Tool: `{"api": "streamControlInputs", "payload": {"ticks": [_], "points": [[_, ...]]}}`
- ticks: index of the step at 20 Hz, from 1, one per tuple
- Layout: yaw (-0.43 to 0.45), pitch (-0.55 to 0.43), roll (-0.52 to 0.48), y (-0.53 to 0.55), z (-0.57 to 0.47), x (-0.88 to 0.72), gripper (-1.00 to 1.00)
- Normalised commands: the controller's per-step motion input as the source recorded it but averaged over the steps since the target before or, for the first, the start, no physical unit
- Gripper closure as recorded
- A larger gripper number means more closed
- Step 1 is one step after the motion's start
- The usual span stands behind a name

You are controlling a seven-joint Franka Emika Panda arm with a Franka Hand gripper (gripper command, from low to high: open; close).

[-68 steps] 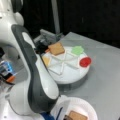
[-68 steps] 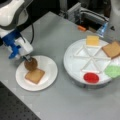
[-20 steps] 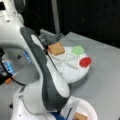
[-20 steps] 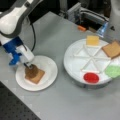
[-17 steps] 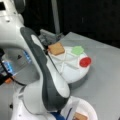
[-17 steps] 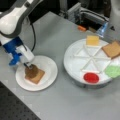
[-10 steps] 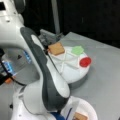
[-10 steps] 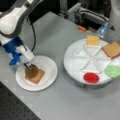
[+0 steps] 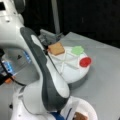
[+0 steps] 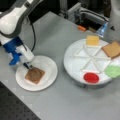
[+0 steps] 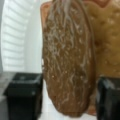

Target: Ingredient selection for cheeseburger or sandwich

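A brown patty point(image 10: 34, 74) lies on a tan bread square point(image 10: 28, 80), a small pile on the white paper plate point(image 10: 48, 65). My gripper point(image 10: 27, 66) hangs at the pile's upper left corner, over the plate's left side. In the wrist view the patty point(image 11: 68, 60) fills the middle on the bread point(image 11: 108, 37), with the black fingers point(image 11: 22, 96) on either side: closed. Still in the white tray point(image 10: 72, 65) are yellow cheese point(image 10: 92, 40), a second bread square point(image 10: 112, 49), green lettuce point(image 10: 113, 71) and a red disc point(image 10: 91, 77).
In a front view my own arm point(image 9: 47, 82) hides the gripper and most of the plate point(image 9: 88, 108); tray point(image 9: 72, 72), bread point(image 9: 56, 48), lettuce point(image 9: 77, 50) and red disc point(image 9: 85, 62) show behind it. Metal equipment point(image 10: 87, 15) and an orange piece point(image 10: 81, 28) sit at the table's far edge.
Since 3.4 s ago the arm has shifted its pose slightly beside the pile. Over the last second the patty has come down onto the bread.
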Motion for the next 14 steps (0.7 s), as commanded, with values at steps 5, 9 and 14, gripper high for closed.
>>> {"api": "streamControlInputs", "payload": {"ticks": [5,9,14], "points": [[0.239,0.107,-0.063,-0.28,0.06,0.22,-1.0],[0.251,0.125,-0.019,-0.23,0.08,0.18,-1.0],[0.215,0.158,-0.001,-0.13,0.17,0.15,-1.0]]}}
